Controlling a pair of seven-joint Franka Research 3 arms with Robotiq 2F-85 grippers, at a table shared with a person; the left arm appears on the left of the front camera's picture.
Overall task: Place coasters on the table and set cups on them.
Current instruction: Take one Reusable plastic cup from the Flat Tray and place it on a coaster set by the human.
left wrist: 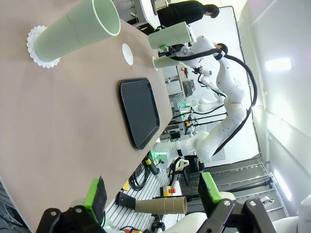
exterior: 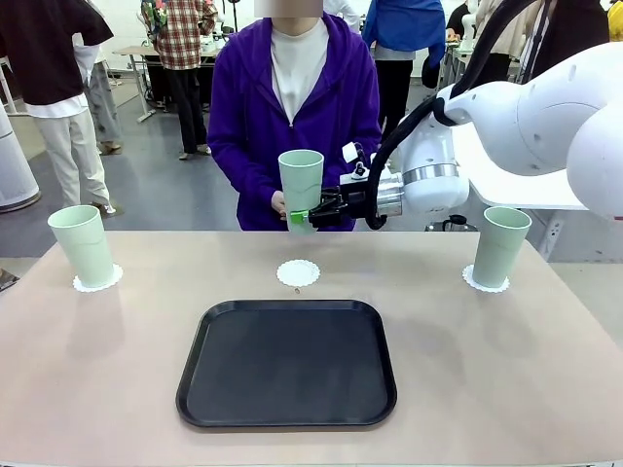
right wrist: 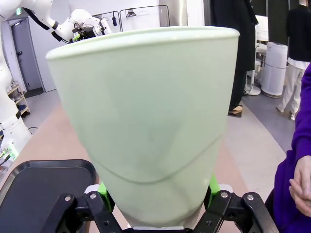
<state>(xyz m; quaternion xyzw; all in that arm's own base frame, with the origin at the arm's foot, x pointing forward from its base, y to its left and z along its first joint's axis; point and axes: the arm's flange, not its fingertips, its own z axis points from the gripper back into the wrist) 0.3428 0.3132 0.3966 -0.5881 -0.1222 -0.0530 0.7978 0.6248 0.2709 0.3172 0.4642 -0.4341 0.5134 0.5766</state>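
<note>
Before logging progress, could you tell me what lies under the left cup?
A white coaster lies under the left cup, its scalloped edge showing around the base; the cup covers its middle.

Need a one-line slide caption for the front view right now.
Right gripper holds a pale mint-green plastic tumbler above the bare round white paper doily; two tumblers already sit on doilies.

Plenty of open beige-pink tabletop [exterior: 506, 360] either side of the black rounded plastic tray [exterior: 287, 362]. Tall mint-green plastic tumblers [exterior: 84, 245] [exterior: 500, 245] block both far corners; the bare white scalloped doily [exterior: 298, 272] between them is reachable.
</note>
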